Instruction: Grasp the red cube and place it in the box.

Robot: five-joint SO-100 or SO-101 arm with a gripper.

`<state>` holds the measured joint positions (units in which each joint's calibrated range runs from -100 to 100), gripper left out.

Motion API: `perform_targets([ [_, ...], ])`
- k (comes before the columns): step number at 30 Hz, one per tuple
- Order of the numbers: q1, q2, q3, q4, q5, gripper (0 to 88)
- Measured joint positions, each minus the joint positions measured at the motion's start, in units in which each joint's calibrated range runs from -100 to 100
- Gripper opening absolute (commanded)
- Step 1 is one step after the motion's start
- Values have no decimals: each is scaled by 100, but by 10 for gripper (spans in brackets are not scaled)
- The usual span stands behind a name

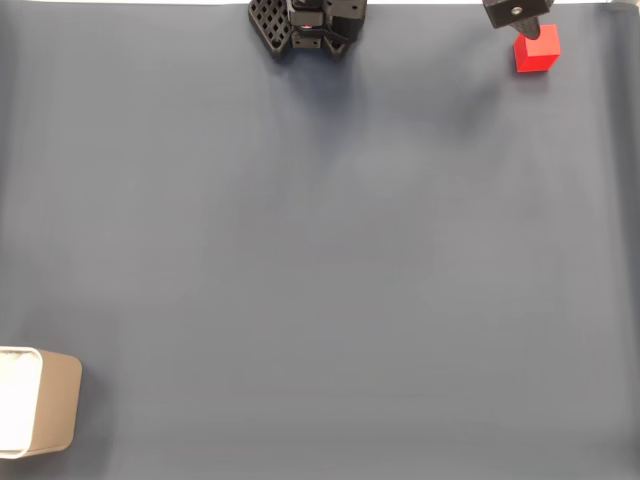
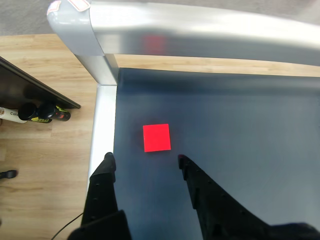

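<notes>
One container on this table, and it sits far from the action: the box (image 1: 45, 412) is tucked into the lower left corner of the fixed view, cut by the left edge, tan wall facing us, white inside showing at the frame's edge. What lies inside it cannot be told from here, since most of the opening is out of frame.

Up at the top right of the fixed view sits the red cube (image 1: 537, 50), resting on the dark blue-grey mat (image 1: 320, 260), well apart from the box, right across the surface. Just above the cube, the gripper (image 1: 527, 20) pokes in from the top edge, its tip near the cube's upper left corner.

In the wrist view the cube (image 2: 156, 137) lies flat on the mat, near the silver metal frame (image 2: 102, 100) at the table's edge. The gripper (image 2: 145, 159) hangs below it in the picture, its two black fingers (image 2: 107, 167) spread wide apart, nothing between them, the cube just beyond the tips and untouched. Wooden floor (image 2: 45, 150) shows past the frame.
</notes>
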<state>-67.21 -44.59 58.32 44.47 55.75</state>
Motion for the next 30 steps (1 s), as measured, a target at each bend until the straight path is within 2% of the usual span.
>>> perform_targets([
  [30,245,651,561,-1249,68,322],
])
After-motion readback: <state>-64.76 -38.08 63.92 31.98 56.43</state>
